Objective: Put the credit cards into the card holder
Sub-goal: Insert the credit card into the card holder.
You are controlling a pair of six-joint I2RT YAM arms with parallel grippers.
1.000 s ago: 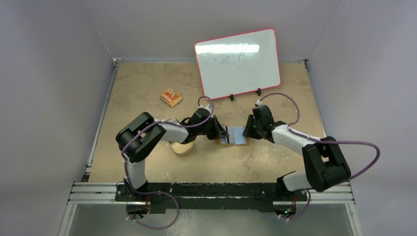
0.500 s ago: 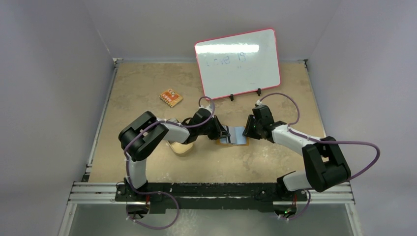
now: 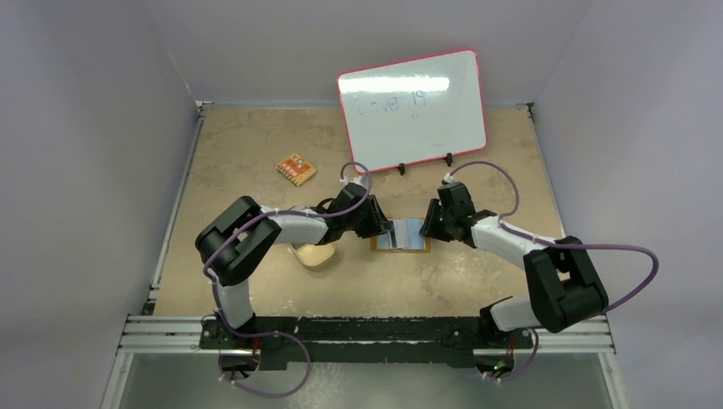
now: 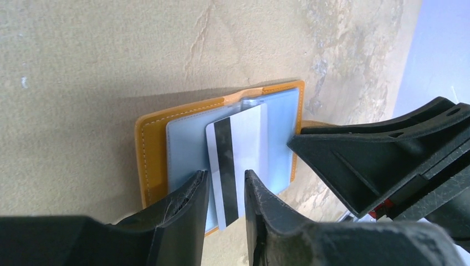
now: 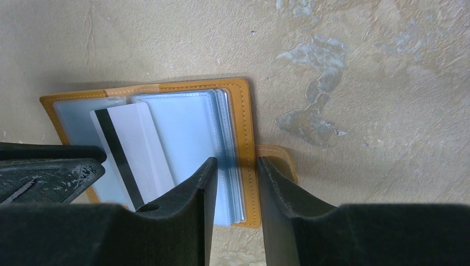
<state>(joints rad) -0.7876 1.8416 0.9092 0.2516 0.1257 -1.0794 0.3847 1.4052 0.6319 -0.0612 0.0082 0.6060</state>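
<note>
The orange card holder (image 3: 401,248) lies open on the table, its pale blue sleeves (image 4: 188,138) facing up. One grey credit card (image 4: 246,136) with a dark stripe sticks partway out of a sleeve; the same card (image 5: 145,145) shows in the right wrist view. My left gripper (image 4: 226,176) is open just over the card's outer end, a finger on each side of the stripe, not pinching it. My right gripper (image 5: 237,162) stands open over the holder's right edge (image 5: 248,138), its fingers straddling the sleeve stack and orange border. Other credit cards do not show.
A tan oval dish (image 3: 314,254) sits under my left arm's forearm. An orange patterned flat piece (image 3: 296,169) lies at the back left. A red-rimmed whiteboard (image 3: 413,111) stands at the back centre. Grey walls close in the table's sides.
My left gripper was shut on the card and has opened, leaving the card in the sleeve. The right gripper has stayed put at the holder's right edge.
</note>
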